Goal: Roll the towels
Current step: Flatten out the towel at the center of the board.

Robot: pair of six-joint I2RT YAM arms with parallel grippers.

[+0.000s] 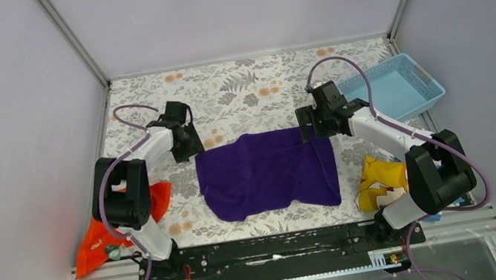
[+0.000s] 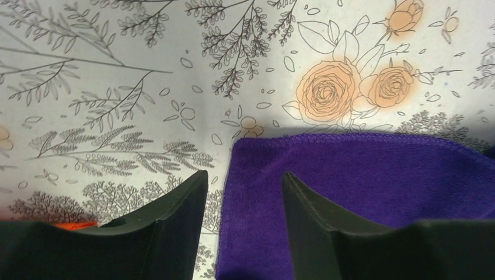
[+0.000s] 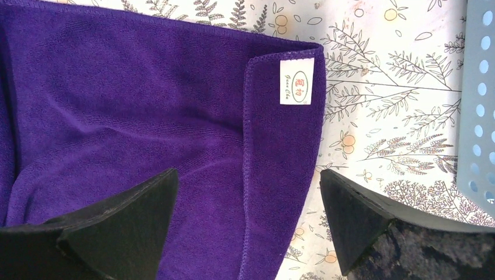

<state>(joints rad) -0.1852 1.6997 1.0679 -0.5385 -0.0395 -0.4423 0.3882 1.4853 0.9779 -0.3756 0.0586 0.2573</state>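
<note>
My left gripper (image 2: 244,195) and right gripper (image 3: 248,186) hover with jaws apart over the far corners of the purple towel (image 1: 265,171), each straddling a side edge, apparently to pinch it for rolling; the orange-red towel (image 1: 96,243) lies bunched to its left.

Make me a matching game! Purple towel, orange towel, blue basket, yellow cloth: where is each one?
Things
1 purple towel
2 orange towel
3 blue basket
4 yellow cloth

Places
A beside the right arm's base
B far right corner
C spread out in the middle
D beside the left arm's base

Pairs: 1-C, 2-D, 3-B, 4-A
</note>
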